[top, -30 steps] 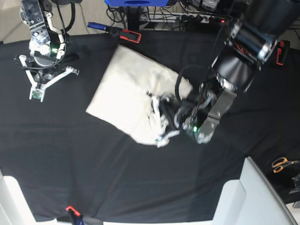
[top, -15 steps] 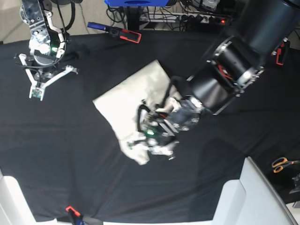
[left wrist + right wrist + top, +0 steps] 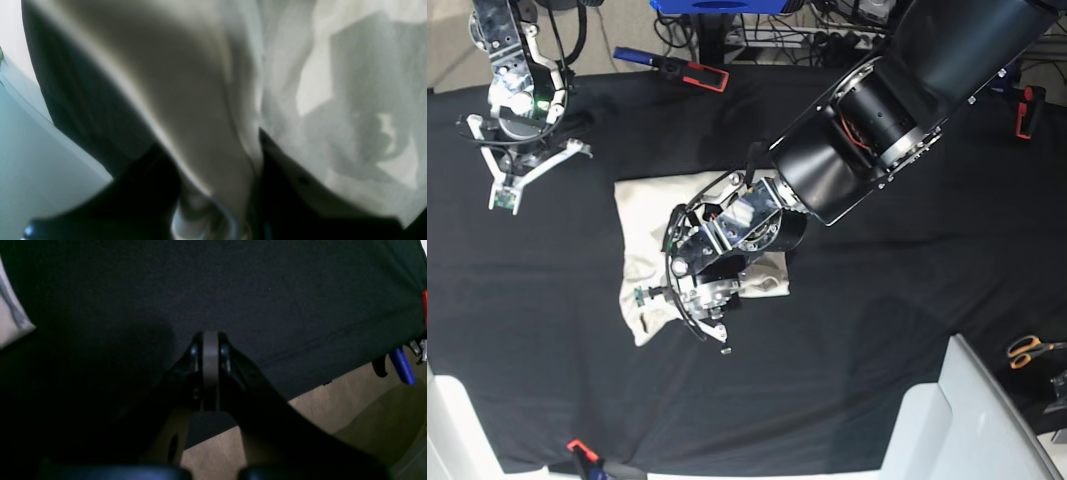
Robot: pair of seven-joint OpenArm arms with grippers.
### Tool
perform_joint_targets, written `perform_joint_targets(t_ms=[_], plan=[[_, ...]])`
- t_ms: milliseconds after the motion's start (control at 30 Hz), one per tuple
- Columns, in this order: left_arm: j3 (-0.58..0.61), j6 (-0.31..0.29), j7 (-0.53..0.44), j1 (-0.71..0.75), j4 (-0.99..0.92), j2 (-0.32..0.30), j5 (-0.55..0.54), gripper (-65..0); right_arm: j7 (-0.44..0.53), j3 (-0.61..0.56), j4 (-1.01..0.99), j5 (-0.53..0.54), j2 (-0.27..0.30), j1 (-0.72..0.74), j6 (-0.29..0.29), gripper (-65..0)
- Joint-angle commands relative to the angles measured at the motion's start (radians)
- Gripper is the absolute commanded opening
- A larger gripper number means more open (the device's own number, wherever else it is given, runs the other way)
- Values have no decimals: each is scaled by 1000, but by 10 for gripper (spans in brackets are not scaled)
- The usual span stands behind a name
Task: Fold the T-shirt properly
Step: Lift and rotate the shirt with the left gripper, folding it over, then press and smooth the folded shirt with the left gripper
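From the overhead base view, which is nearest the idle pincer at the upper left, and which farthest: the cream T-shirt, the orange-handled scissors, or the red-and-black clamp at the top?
Measured from the right pincer:
1. T-shirt, just to its right, mid-table.
2. Red-and-black clamp, at the table's far edge, top centre.
3. Orange-handled scissors, far across at the lower right edge.

My left arm [image 3: 857, 130] is lying across the shirt [image 3: 642, 215] from two o'clock, blocking its middle and right side. Bare black cloth [image 3: 847, 340] is lying open from four to eight o'clock. Clamps [image 3: 689, 70] are crowding twelve o'clock; scissors [image 3: 1030, 350] are sitting at four o'clock.
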Motion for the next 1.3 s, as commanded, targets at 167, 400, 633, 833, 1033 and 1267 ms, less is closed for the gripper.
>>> perform_joint_targets(t_ms=[167, 400, 633, 833, 1033, 1267], plan=[[-2, 4, -47, -34, -52, 13, 15, -650, 17, 6, 14, -13, 10, 7, -4, -650], [-2, 4, -87, -37, -73, 13, 15, -650, 17, 6, 14, -13, 10, 7, -4, -650], [44, 4, -145, -37, -75, 13, 16, -650, 17, 6, 13, -13, 10, 7, -4, -650], [124, 6, -168, -38, -125, 14, 13, -650, 17, 6, 13, -13, 10, 17, -4, -650], [124, 7, -168, -52, -147, 17, 6, -650, 17, 6, 13, -13, 10, 21, -4, -650], [124, 7, -168, -63, -147, 16, 10, -650, 17, 6, 13, -13, 10, 22, -4, -650]])
